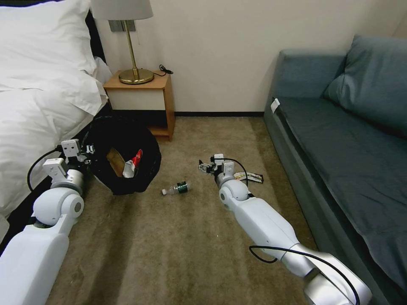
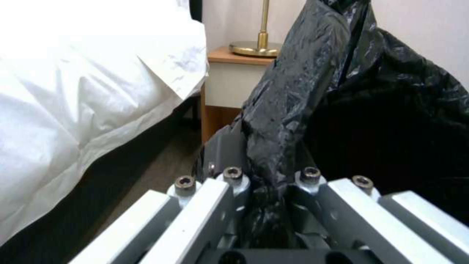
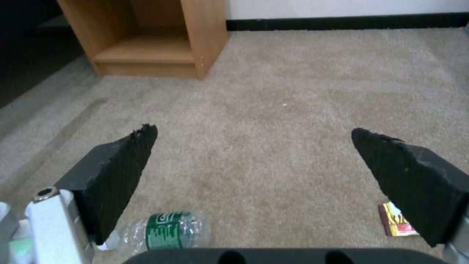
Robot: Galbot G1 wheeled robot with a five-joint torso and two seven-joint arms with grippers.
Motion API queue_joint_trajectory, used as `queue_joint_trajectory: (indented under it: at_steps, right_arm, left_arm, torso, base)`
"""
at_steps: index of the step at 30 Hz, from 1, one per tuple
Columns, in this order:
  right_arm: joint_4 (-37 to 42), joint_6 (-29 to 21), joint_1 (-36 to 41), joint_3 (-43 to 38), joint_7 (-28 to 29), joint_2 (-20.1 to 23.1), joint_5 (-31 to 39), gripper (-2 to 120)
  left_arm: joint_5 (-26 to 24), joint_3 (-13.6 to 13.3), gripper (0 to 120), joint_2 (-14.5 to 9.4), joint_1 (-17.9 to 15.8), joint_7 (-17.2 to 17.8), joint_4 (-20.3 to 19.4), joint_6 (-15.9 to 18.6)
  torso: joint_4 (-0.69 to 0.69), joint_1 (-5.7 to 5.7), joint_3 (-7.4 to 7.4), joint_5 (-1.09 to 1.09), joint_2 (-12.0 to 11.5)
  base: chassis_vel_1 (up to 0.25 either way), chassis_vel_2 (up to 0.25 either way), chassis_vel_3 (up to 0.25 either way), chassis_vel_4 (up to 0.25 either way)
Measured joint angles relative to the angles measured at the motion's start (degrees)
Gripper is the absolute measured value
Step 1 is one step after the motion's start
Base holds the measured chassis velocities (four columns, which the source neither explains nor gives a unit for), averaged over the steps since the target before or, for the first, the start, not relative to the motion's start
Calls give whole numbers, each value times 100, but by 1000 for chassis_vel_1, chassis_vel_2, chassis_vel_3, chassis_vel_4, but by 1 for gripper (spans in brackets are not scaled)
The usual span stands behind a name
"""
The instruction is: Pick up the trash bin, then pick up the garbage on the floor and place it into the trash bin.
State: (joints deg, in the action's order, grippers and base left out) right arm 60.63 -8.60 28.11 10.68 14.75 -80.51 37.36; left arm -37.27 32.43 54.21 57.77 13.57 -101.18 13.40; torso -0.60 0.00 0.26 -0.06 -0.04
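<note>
Right tool (image 3: pixel 251 146) (spread wide) hovers between bottle (image 3: pixel 168 231) and wrapper (image 3: pixel 397 221).

I am holding my left gripper (image 2: pixel 266 190) out low on the left with its fingers pinched together on black bag film, while I am reaching my right gripper (image 3: pixel 254 146) forward and down, fingers (image 3: pixel 122 172) spread wide apart

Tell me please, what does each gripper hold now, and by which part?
The left gripper holds the bin by the black bag at its rim. The right gripper is open above the floor, holding nothing.
</note>
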Motion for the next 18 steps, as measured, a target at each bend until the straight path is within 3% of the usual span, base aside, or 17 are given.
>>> queue_joint_trajectory:
  at_steps: [18]
  right_arm:
    - [-24,30,45,-4,-24,-10,-43,100]
  left_arm:
    - [19,4,4,43,42,-3,-19,-9]
  torso:
    - [0,0,0,0,0]
  base:
    - [0,0,0,0]
